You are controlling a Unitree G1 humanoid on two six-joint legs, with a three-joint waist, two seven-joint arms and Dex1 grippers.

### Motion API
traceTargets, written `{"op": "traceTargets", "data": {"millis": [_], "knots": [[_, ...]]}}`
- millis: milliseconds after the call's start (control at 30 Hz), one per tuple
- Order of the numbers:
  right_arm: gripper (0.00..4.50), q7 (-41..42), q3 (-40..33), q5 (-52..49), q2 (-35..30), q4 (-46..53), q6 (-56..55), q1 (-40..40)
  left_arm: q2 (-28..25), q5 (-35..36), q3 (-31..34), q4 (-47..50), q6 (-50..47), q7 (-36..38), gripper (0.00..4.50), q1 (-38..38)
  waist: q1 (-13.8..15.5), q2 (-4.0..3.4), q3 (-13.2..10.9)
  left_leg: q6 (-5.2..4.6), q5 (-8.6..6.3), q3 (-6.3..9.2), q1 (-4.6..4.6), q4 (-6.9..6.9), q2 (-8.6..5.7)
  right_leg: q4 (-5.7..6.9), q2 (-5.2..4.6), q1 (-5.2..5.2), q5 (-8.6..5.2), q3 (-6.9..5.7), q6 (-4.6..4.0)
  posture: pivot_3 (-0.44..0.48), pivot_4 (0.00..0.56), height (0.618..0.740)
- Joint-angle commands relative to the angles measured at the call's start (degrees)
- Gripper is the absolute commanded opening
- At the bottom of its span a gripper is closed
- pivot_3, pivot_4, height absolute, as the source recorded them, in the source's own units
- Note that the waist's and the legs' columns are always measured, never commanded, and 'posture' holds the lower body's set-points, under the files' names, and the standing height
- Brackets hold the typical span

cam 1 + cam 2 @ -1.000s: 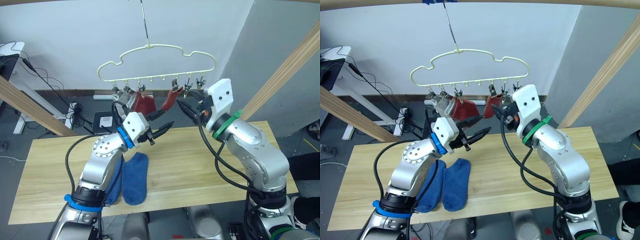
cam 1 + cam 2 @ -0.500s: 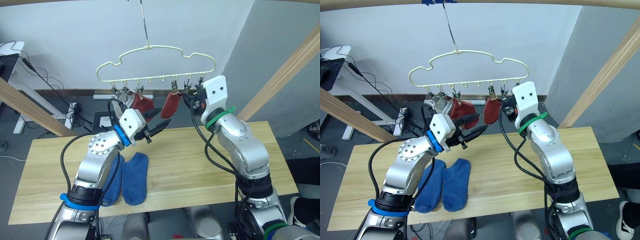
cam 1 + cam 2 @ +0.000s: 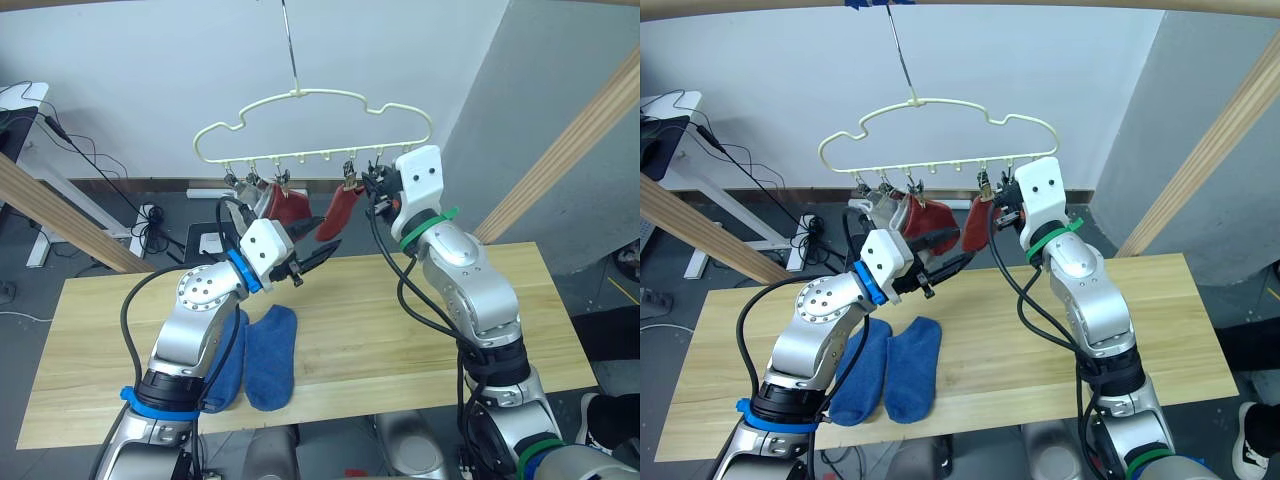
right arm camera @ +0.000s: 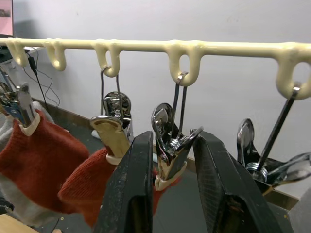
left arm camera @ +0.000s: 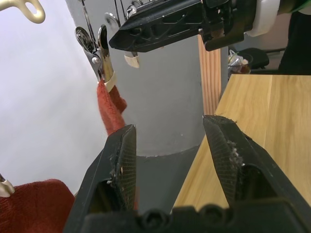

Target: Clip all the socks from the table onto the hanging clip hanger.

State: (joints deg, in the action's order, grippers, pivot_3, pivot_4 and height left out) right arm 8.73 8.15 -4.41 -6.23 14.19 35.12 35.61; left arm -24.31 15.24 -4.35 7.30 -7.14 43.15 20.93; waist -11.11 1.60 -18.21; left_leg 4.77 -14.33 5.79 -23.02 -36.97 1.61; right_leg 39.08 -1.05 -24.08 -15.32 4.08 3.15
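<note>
Metal clip (image 4: pixel 170 160) between right end effector (image 4: pixel 171 189) fingers

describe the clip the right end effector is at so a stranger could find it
Start at the pale yellow hanger hung above the table. Follow its bottom row of loops toward the robot's right, just past the last red sock. The clip sits between the right end effector fingers; unlike its sock-holding neighbours, it holds nothing.

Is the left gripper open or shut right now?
Open. The left gripper has its two fingers spread well apart with nothing between them.
</note>
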Motion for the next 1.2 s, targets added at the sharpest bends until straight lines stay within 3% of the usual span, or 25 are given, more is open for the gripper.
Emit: {"op": "traceTargets", "data": {"millis": [33, 600, 1200], "knots": [[1.25, 0.65, 1.22, 1.14, 0.47, 0.75, -2.56, 1.63, 0.21, -0.22, -0.12, 1.45, 1.25, 0.13, 2.42, -0.35, -0.01, 0.00, 0.00, 0.00, 0.00, 0.00, 0.00, 0.00, 0.00, 0.00, 0.00, 0.00, 0.00, 0.00, 0.00, -0.245, 0.280, 0.740], [1.25, 1.52, 2.18, 1.90, 1.95, -2.83, -5.23, 3.29, 0.09, -1.11, -0.79, 2.11, 1.45, 0.22, 2.42, -1.32, 0.00, 0.00, 0.00, 0.00, 0.00, 0.00, 0.00, 0.00, 0.00, 0.01, 0.00, 0.00, 0.00, 0.00, 0.00, -0.238, 0.275, 0.740], [1.25, -1.16, 0.27, 2.42, 2.55, 0.34, -1.89, 0.65, 0.20, -1.26, -1.48, 1.83, 1.79, 0.49, 2.42, -1.21, 0.00, 0.00, 0.00, 0.00, 0.00, 0.00, 0.00, 0.00, 0.00, 0.01, 0.00, 0.00, 0.00, 0.01, 0.00, -0.248, 0.273, 0.740]]}}
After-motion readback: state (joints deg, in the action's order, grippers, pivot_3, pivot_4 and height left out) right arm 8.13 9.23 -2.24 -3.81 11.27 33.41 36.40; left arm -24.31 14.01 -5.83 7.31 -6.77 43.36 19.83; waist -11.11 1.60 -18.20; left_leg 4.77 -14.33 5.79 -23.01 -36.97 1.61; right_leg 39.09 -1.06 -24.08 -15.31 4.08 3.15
